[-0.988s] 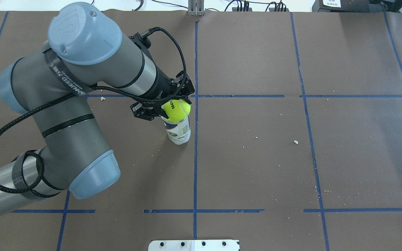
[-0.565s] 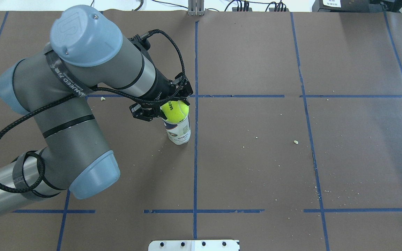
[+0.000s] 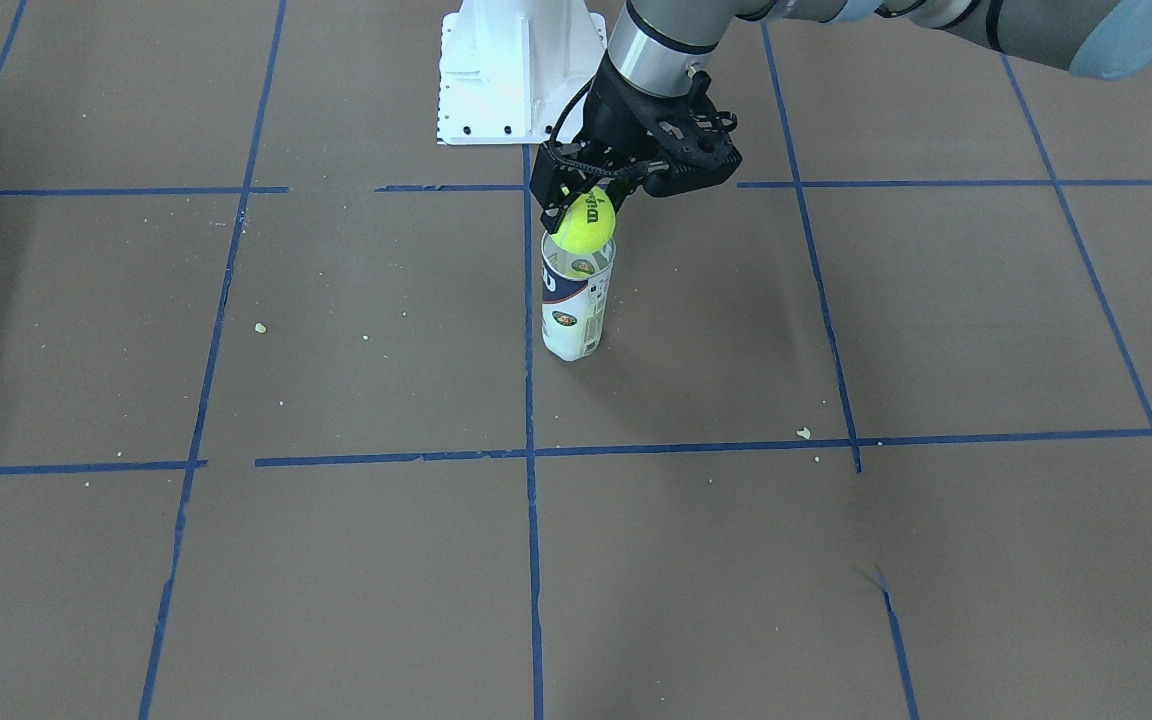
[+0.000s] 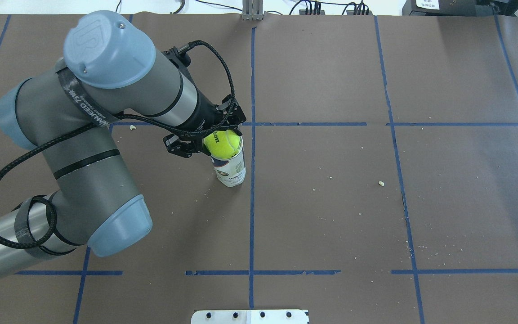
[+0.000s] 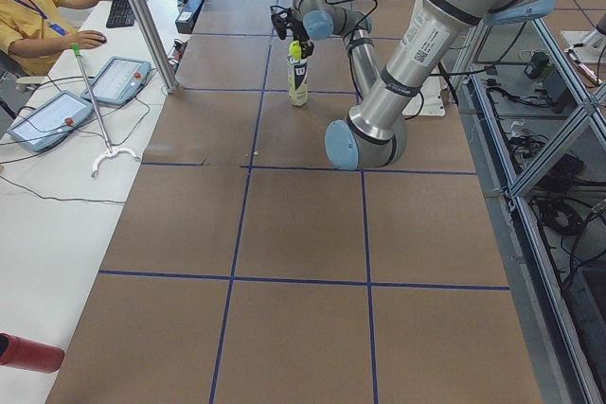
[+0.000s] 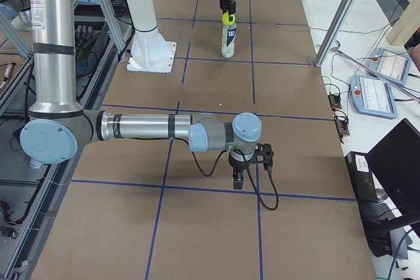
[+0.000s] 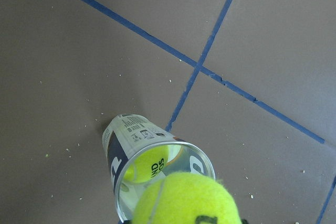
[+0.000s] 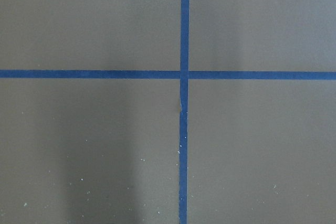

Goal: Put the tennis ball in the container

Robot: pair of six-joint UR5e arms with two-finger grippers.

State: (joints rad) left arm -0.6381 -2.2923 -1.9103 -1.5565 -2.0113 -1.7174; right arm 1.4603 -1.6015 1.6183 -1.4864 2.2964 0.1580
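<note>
Neon-yellow tennis ball (image 4: 222,144) at open mouth of upright clear container (image 4: 230,173); second ball (image 7: 149,163) inside

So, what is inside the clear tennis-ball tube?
A second tennis ball lies low inside the tennis-ball tube. The tennis ball at its mouth covers part of the opening, but the inside can still be seen past it.

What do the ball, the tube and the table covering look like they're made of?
The ball: matte fuzzy felt, going by its fibrous edge. The tube: clear glossy plastic; a second ball shows through its wall. The table covering: probably matte brown paper, wrinkled in places; the blue lines look like tape.
</note>
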